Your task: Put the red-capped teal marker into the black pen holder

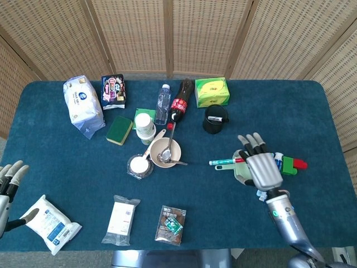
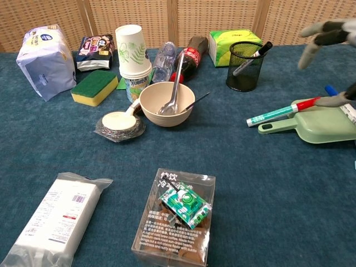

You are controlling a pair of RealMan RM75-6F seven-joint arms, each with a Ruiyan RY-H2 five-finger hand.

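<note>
The blue table (image 1: 56, 139) carries a good spread of clutter, and most of the readable print sits along its 12 o'clock edge: a cola bottle (image 1: 179, 101) with a red label whose white lettering is too small to make out, a green tissue box (image 1: 212, 91), and a dark snack packet (image 1: 114, 91) with print I cannot read. Toward 6 o'clock a clear box (image 2: 177, 216) bears white Chinese text, not legible from here.

The right hand (image 1: 260, 166) hovers over the green dustpan (image 2: 324, 125), fingers spread and holding nothing. The left hand (image 1: 8, 180) waits at the table's 9 o'clock edge, also open and empty.

The black pen holder (image 2: 243, 67), a mesh cup with 1 pen already leaning in it, stands at about 11 o'clock from the right hand.

The red-capped teal marker (image 2: 283, 112) lies flat at 9 o'clock from that hand, cap end resting on the dustpan's rim, the rest on the cloth. It looks light, rigid and smooth, likely to roll. A pinch at mid-barrel seems soundest to me.
</note>
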